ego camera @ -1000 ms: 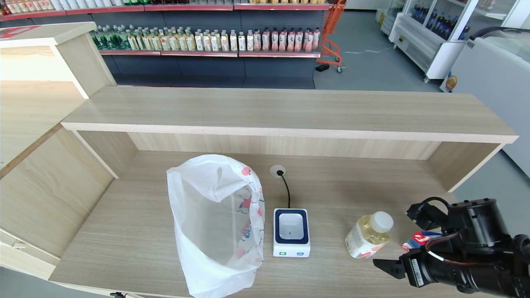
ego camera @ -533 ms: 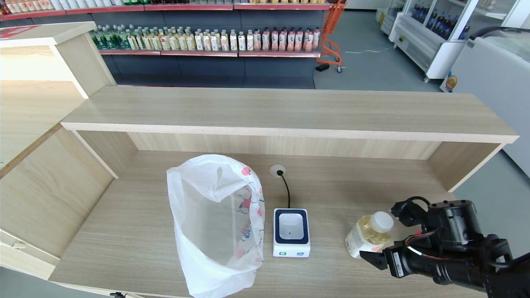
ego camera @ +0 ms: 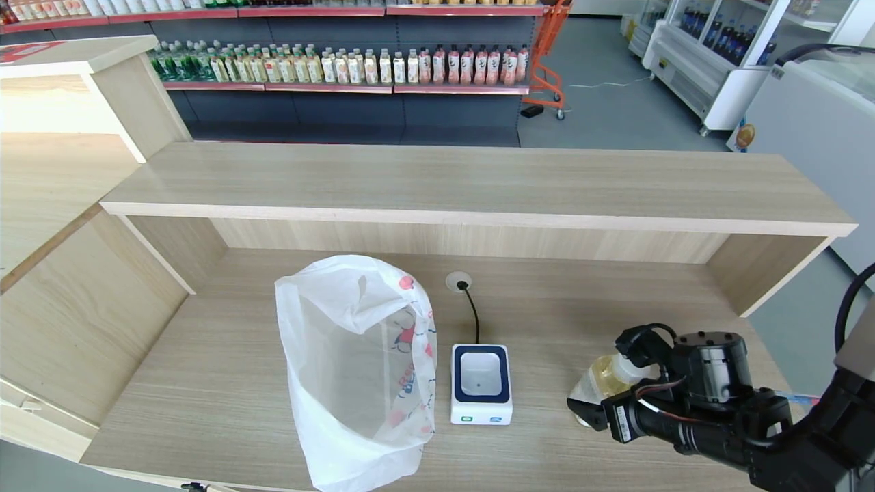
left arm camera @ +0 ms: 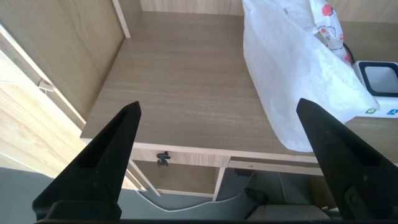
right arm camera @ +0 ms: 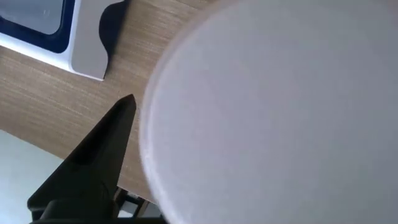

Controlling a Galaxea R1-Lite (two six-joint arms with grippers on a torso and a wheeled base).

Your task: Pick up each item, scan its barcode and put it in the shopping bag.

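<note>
On counter (ego camera: pixel 615 301), right gripper (ego camera: pixel 599 376) jaws spread astride bottle (ego camera: pixel 593 384); right wrist view catches cap (right arm camera: pixel 273 112) up close; left gripper (left arm camera: pixel 219 109) agape.

Counter: pale wood-grain counter top (ego camera: pixel 581 307), matt.
Bag: thin white translucent plastic shopping bag (ego camera: pixel 355 369), crinkled, faintly glossy.
Scanner: white plastic barcode scanner box (ego camera: pixel 480 413), smooth, with glossy window.
Bottle: clear plastic bottle (ego camera: pixel 596 383), glossy; round white cap (right arm camera: pixel 280 106), smooth, matt.

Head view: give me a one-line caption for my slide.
Open right gripper straddles a bottle on the counter, right of the barcode scanner and shopping bag.
</note>
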